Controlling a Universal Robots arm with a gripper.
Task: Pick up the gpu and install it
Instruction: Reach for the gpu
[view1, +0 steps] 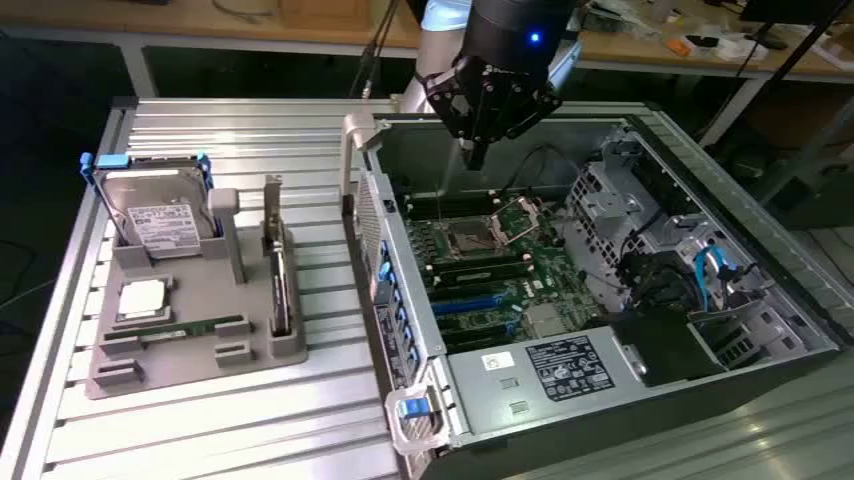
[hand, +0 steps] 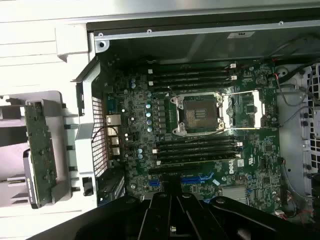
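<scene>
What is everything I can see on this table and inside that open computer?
gpu: one, dark, standing on edge in the holder
hard drive: one, silver with white label, upright at one end of the holder
processor chip: one, silver, flat on the holder
memory stick: one, green, lying in the holder
holder: one, grey, exterior view's left
computer case: one, grey, open, exterior view's right
motherboard: one, green, inside the case
table: one, silver, slatted
gripper: one, black, shut, empty, above the motherboard
</scene>
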